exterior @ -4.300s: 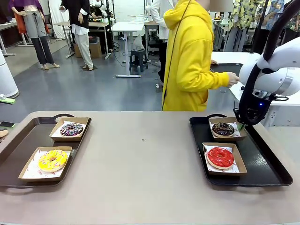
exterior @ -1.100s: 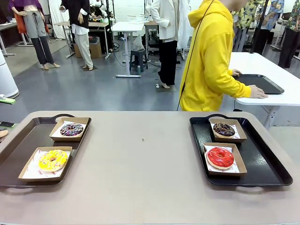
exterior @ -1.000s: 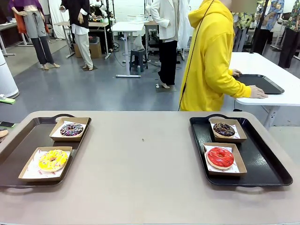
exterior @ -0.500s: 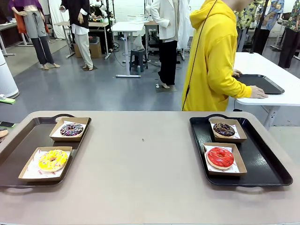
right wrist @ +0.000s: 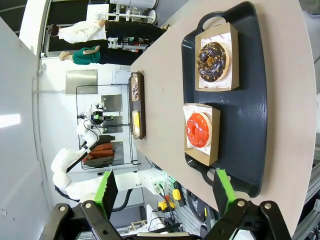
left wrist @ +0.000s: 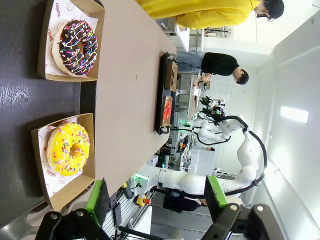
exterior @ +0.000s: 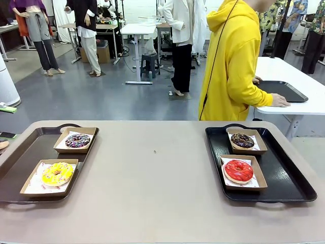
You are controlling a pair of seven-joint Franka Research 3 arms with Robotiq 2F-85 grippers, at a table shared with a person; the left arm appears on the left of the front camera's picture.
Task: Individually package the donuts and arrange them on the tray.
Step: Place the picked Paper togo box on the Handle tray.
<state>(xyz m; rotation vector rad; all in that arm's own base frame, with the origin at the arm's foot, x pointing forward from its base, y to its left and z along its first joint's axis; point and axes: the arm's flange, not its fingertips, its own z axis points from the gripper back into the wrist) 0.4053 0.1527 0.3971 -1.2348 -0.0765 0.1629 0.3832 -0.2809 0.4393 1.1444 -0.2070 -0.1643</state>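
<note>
Four donuts each lie in an open paper-lined cardboard box. The left tray [exterior: 30, 152] holds a sprinkled chocolate donut [exterior: 77, 140] and a yellow donut [exterior: 57, 174]. On the right tray [exterior: 284, 173] sit a chocolate donut [exterior: 242, 140] and a red donut [exterior: 238, 171]. My left gripper [left wrist: 156, 197] hangs open, well above the yellow donut [left wrist: 68, 148] and the chocolate donut [left wrist: 76, 41]. High over the red donut [right wrist: 198, 129] and the chocolate donut [right wrist: 213, 61], my right gripper [right wrist: 165, 186] is open and holds nothing.
A person in a yellow hoodie [exterior: 228, 66] stands beyond the far edge, turned to a white side table [exterior: 299, 96] with hands by a black tray there. Bare tabletop [exterior: 152, 173] lies between the two trays.
The right arm, which hung over the right tray's far box, has pulled away out of the front view. The person has shifted to the right. The donuts have not moved.
</note>
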